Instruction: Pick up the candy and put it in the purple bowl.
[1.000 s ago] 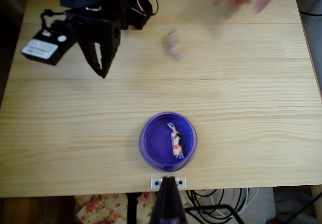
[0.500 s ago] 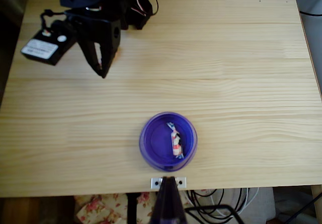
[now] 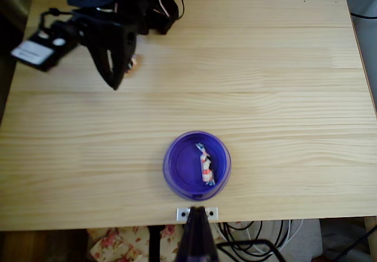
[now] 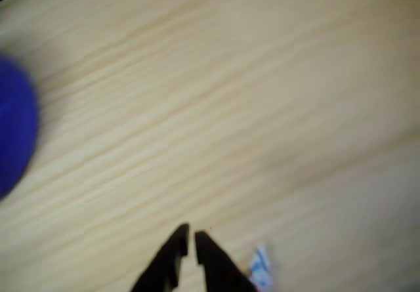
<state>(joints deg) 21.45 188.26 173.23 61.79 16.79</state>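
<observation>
Compared with half a second before, the arm (image 3: pixel 112 23) had swung in the overhead view: its black body sat a little further left and higher, and the box-like part (image 3: pixel 36 43) at its left end had tilted up toward the table's left edge and looked blurred. A second earlier a person's hand had hovered over the table's upper right and a blurred sweet lay in mid-table; by the previous frame the hand was gone and the sweet was beside the gripper, where it still partly shows now. The bowl (image 3: pixel 177 171) and the sweet inside it had not shifted.

The gripper (image 3: pixel 114 80) pointed down the picture over the upper-left part of the table (image 3: pixel 283 97), its two dark fingers pressed nearly together with only a thin slit between them and nothing held. The wrist view showed the same narrow gap at the gripper (image 4: pixel 191 237), above bare wood.

The candy (image 3: pixel 134 62) lay on the table just right of the gripper's fingers in the overhead view, mostly hidden by the arm, with only a small pale and reddish bit visible. In the wrist view the candy (image 4: pixel 261 266) showed as a blurred pale-blue twisted end just right of the fingers, at the lower edge.

The bowl was round, glossy and purple-blue, near the table's lower edge, well apart from the gripper. In it lay another sweet (image 3: pixel 205 164), white with orange-red marks.
</observation>
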